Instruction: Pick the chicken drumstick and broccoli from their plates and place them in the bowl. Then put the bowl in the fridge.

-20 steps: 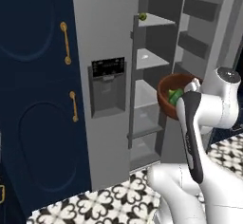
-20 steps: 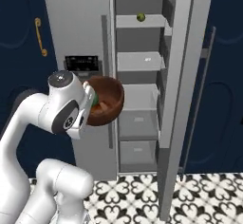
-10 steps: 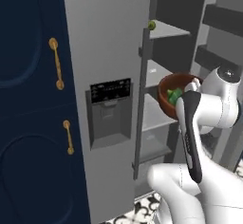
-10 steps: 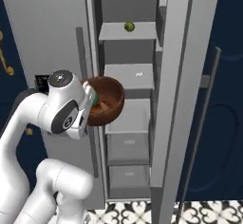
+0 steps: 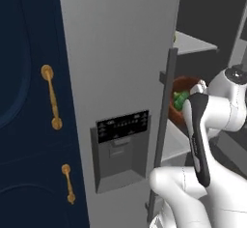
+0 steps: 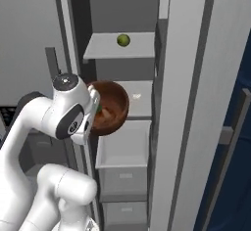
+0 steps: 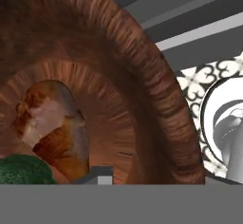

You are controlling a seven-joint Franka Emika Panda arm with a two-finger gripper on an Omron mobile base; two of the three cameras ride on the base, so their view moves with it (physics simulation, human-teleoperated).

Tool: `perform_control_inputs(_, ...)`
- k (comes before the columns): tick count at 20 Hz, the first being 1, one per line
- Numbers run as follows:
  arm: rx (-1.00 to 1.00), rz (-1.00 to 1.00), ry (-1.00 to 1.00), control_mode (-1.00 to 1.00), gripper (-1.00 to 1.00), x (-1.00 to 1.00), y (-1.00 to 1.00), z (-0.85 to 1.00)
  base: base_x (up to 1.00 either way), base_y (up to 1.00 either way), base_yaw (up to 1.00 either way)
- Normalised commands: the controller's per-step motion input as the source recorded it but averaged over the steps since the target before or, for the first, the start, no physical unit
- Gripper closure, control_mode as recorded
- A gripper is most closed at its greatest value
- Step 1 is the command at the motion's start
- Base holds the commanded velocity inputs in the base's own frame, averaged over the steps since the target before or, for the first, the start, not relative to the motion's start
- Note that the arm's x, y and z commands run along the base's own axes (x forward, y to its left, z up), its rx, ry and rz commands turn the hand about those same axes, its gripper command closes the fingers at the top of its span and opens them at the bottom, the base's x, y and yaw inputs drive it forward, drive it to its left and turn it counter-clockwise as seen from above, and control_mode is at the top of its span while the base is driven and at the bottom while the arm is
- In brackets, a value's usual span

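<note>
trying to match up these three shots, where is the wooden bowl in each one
Left base view: the bowl sits right of centre, partly hidden behind the fridge door's edge and the arm.
Right base view: left of centre, beside the arm's head, in front of the fridge shelves.
Hand view: its ribbed inside takes up the left and middle, with the drumstick in it.
Shared landmark: the broccoli in the bowl.

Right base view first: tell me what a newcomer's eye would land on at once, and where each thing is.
The reddish-brown bowl stands out, held up at the end of the white arm in front of the open fridge's white shelves. A small yellow-green fruit sits alone on the shelf above it. In the hand view, the drumstick and a bit of green broccoli lie inside the bowl.
</note>
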Motion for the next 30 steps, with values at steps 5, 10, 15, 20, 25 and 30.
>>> perform_control_inputs(5,0.0,0.0,0.0,1.0,1.0,0.0,0.0,0.0,0.26,-0.32,0.01)
perform_control_inputs(10,0.0,0.0,0.0,1.0,1.0,0.0,0.0,0.0,0.06,-0.2,0.0)
perform_control_inputs(15,0.0,0.0,0.0,1.0,1.0,0.0,0.0,0.0,0.0,-0.42,0.0)
perform_control_inputs(20,0.0,0.0,0.0,1.0,1.0,0.0,0.0,0.0,0.19,-0.4,-0.01)
perform_control_inputs(25,0.0,0.0,0.0,1.0,1.0,0.0,0.0,0.0,0.63,-0.02,0.0)
perform_control_inputs(30,0.0,0.0,0.0,1.0,1.0,0.0,0.0,0.0,0.26,-0.15,0.07)
